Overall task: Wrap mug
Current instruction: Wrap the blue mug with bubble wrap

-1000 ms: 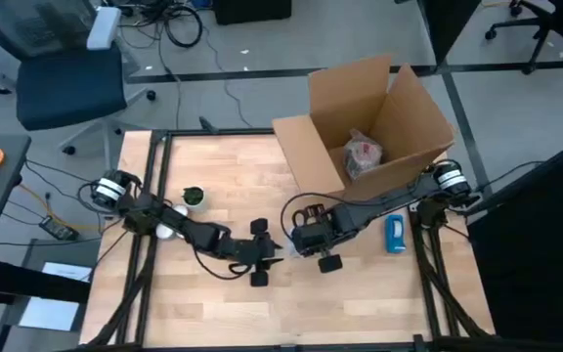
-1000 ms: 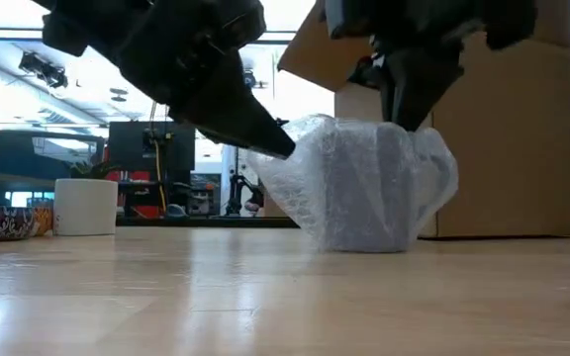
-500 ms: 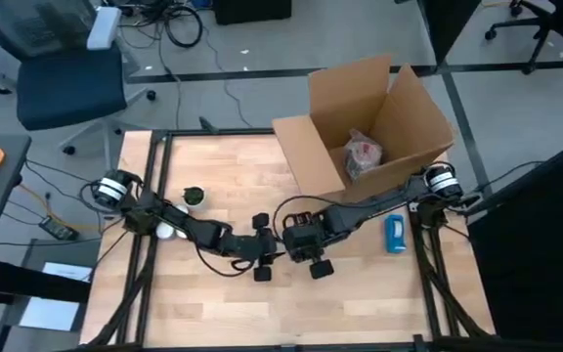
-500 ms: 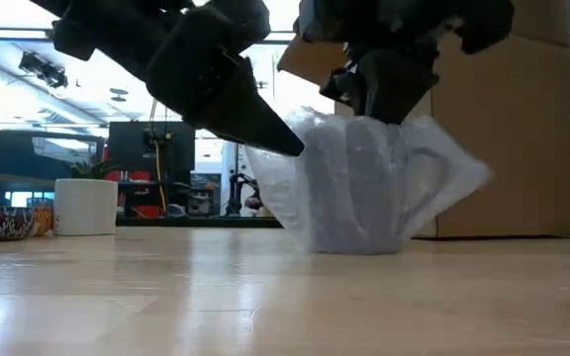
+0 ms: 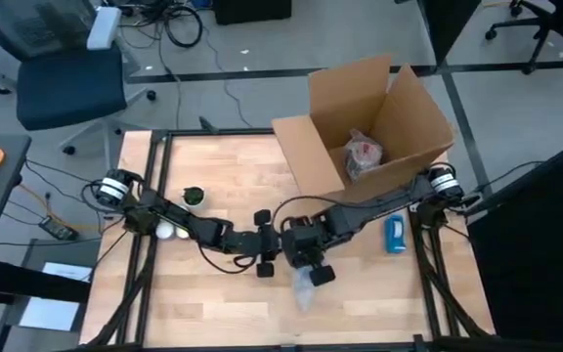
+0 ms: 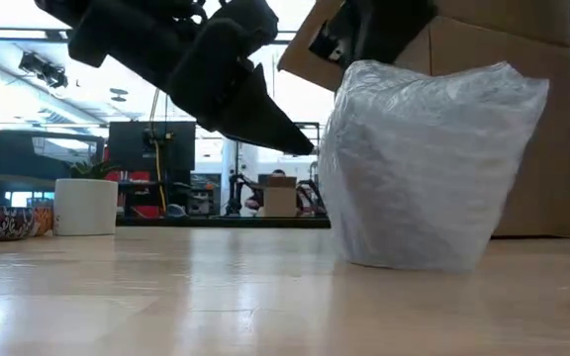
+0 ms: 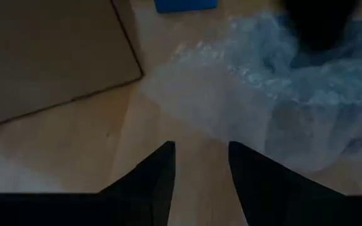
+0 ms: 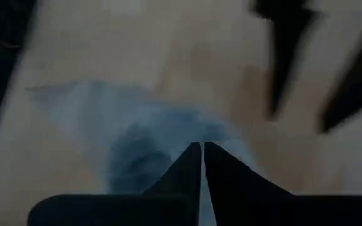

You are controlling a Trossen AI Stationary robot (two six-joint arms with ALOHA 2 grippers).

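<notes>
Presently the bubble-wrapped mug (image 6: 426,163) stands upright on the wooden table (image 5: 213,303) near its front middle, the right gripper (image 8: 202,157) pinched shut on the bubble wrap (image 5: 304,290) at its top, the left gripper (image 7: 201,157) just beside it, fingers apart and empty.

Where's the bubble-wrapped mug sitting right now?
In the high view the bubble-wrapped mug sits near the table's front centre, just below the right gripper, with the left gripper beside it.
</notes>
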